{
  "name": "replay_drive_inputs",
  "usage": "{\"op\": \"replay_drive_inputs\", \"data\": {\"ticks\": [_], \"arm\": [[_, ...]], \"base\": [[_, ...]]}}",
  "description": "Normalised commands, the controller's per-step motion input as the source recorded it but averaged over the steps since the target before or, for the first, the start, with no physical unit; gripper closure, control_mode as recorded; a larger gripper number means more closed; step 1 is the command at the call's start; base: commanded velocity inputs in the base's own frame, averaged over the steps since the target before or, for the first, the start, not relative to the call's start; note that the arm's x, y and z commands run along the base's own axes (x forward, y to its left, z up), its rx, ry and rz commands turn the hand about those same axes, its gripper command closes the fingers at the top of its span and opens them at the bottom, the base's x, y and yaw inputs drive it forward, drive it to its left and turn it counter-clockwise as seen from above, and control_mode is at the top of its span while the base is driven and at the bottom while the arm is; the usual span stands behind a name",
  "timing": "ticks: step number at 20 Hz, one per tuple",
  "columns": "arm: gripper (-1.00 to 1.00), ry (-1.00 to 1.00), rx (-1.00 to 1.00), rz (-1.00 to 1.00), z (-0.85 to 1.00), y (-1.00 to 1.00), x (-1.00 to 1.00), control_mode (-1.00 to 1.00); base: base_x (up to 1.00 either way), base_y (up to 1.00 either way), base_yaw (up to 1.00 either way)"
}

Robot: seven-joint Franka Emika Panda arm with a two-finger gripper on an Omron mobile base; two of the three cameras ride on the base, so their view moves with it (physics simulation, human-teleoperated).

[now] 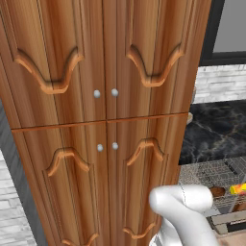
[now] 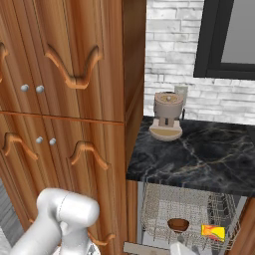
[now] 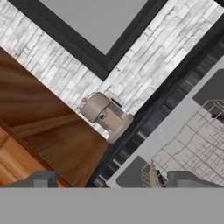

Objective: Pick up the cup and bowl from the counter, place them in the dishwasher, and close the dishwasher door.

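Observation:
The reddish-brown bowl [image 2: 178, 224] lies in the wire rack [image 2: 164, 205] of the open dishwasher, below the black counter [image 2: 199, 152]. The yellow cup [image 2: 213, 232] lies in the same rack, to the bowl's right. From the left base view the bowl [image 1: 217, 191] and the cup [image 1: 239, 189] show at the right edge, past my white arm [image 1: 185, 209]. A grey-beige strip of the dishwasher door [image 2: 142, 247] shows at the bottom. My gripper [image 3: 114, 181] is open and holds nothing; its fingertips [image 3: 41, 179] stand wide apart, facing the rack [image 3: 192, 144] and the counter's edge.
A tall carved wooden cabinet [image 1: 96, 120] stands close on the left, right beside my arm. A beige appliance [image 2: 167, 118] sits at the back of the counter against the white brick wall [image 2: 169, 45]. A dark-framed window [image 2: 229, 40] is above.

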Motion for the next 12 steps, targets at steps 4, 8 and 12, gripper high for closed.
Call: {"op": "replay_drive_inputs", "data": {"ticks": [4,8,12], "arm": [[-1.00,0.00,0.08,0.00,-0.23,0.00,-0.29,-1.00],[-1.00,0.00,0.10,0.00,-0.26,0.00,-0.59,-1.00],[-1.00,0.00,0.08,0.00,-0.40,0.00,-0.52,-1.00]], "base": [[0.00,0.00,0.00],[0.00,0.00,0.00],[0.00,0.00,0.00]]}}
